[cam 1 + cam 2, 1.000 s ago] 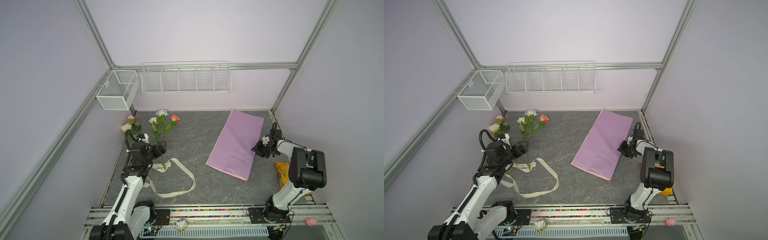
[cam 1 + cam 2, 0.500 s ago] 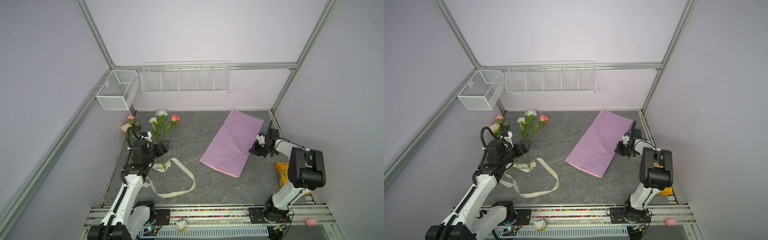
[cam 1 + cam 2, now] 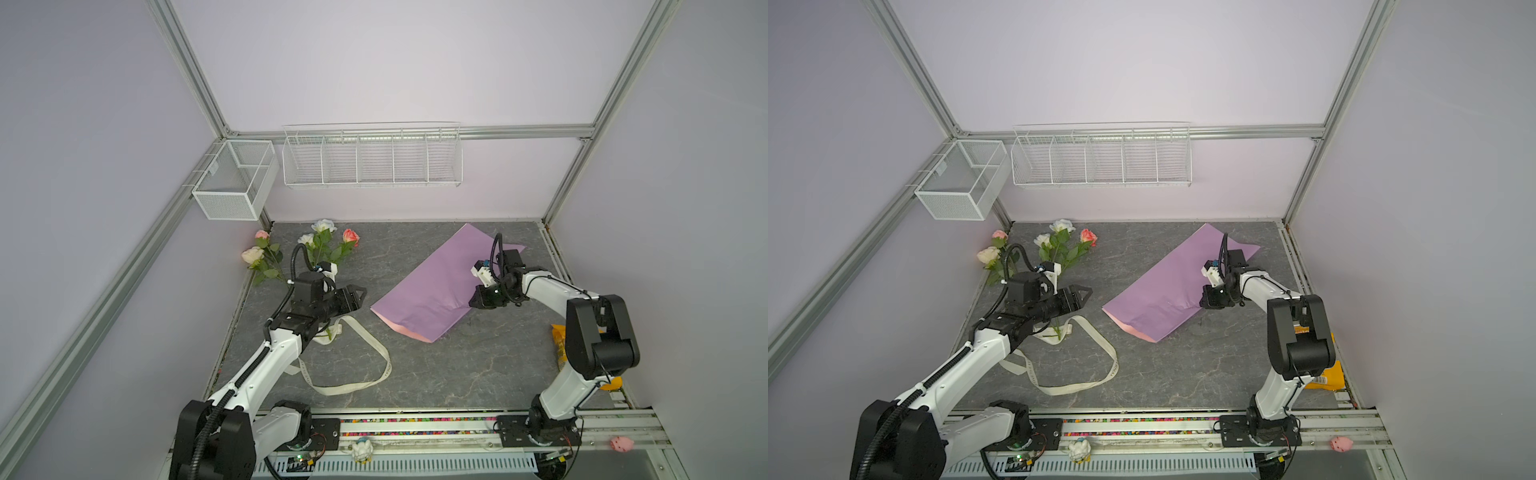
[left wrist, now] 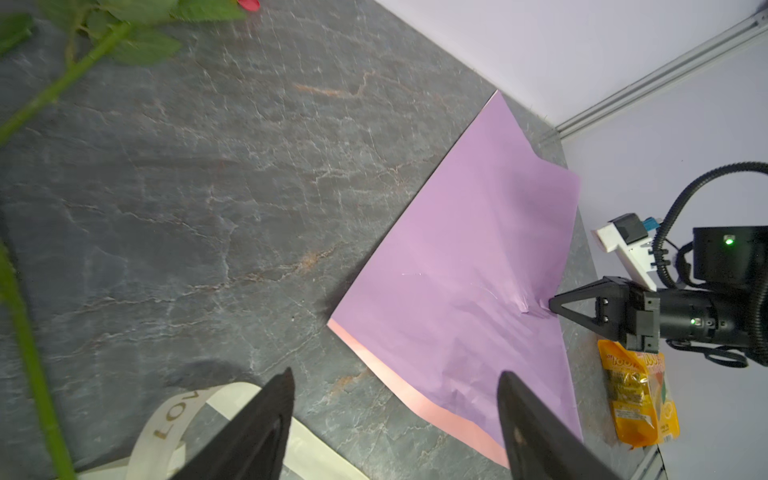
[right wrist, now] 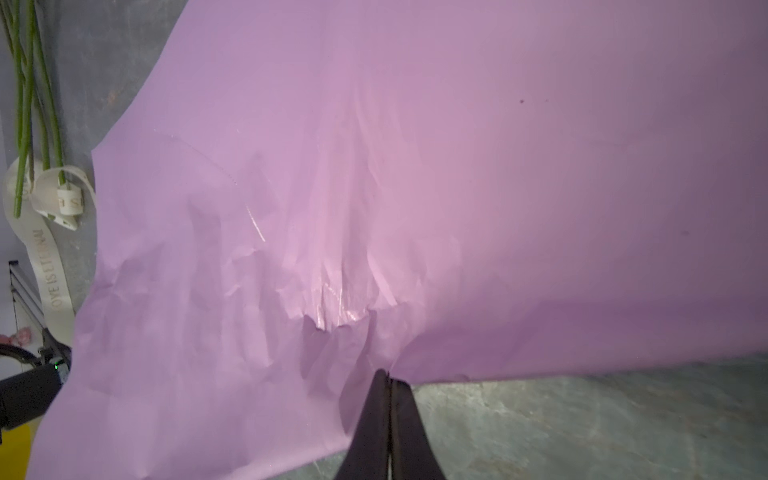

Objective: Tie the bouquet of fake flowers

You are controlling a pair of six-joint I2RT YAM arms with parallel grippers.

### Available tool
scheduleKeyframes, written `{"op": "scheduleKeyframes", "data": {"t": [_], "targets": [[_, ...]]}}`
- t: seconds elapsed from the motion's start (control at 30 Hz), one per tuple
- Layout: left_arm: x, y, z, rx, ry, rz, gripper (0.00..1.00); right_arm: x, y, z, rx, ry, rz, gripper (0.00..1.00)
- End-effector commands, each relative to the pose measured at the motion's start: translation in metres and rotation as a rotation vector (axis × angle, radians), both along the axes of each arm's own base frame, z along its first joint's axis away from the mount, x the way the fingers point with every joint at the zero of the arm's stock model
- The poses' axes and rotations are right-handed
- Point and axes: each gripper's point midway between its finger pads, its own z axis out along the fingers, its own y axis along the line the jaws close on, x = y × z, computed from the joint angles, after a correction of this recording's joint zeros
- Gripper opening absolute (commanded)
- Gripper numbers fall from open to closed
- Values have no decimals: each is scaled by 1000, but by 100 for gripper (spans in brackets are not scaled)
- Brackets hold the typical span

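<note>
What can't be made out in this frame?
- Fake flowers: lower stems hidden under the left arm, both top views; blooms cut off by the frame edge, left wrist view.
- Ribbon lettering: too small in top views; partly behind the left end effector, left wrist view.
- Orange pouch: partly behind the right arm, both top views.

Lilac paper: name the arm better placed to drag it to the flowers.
Right, likely. The right gripper is shut on the lilac paper's edge; the left gripper stands open and empty near the ribbon.
</note>
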Motion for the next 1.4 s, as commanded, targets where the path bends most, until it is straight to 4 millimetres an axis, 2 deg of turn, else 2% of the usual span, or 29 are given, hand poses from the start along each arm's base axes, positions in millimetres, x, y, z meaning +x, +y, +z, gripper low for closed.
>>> {"op": "scheduleKeyframes", "data": {"t": [0.0,0.17,0.23,0.37,0.43,0.5,0.53,0.6,0.67,0.7,0.8,0.83,0.9,1.03,1.13,1.23,1.27,1.37], "targets": [[10,-12,13,-13,-31,-22,77,-14,7,18,21,-23,47,7],[15,-30,6,10,-4,-77,77,-36,-1,35,13,-74,15,7],[16,-39,3,19,5,-101,77,-36,-8,41,-21,-107,-15,7],[18,-64,-5,28,33,-163,77,-29,-61,34,-223,-94,-206,7],[18,-81,-9,36,46,-207,77,-25,-77,33,-137,-57,-318,8],[16,-102,-16,43,69,-265,77,-17,-81,38,42,-50,-404,15],[15,-113,-18,43,79,-290,77,-18,-79,35,105,-43,-425,19],[12,-136,-27,45,108,-329,77,-7,-75,36,219,-50,-457,38],[10,-154,-35,44,130,-349,77,1,-78,29,257,-23,-495,42],[8,-164,-41,47,144,-360,77,5,-82,24,263,-8,-526,49],[3,-184,-53,70,174,-389,76,17,-106,14,271,-11,-643,53],[2,-187,-57,84,182,-390,76,21,-114,11,270,-19,-674,57],[1,-190,-64,114,208,-386,76,28,-126,6,262,-20,-707,59],[0,-191,-79,131,259,-372,76,46,-126,-4,345,13,-695,57],[-2,-188,-89,141,275,-371,76,68,-130,-5,387,-7,-703,54],[-6,-187,-96,147,296,-381,76,82,-125,-10,462,-1,-685,48],[-8,-187,-99,146,307,-384,76,86,-123,-10,487,0,-678,43],[-15,-188,-105,130,326,-394,75,93,-118,-13,497,-17,-647,36]]}}
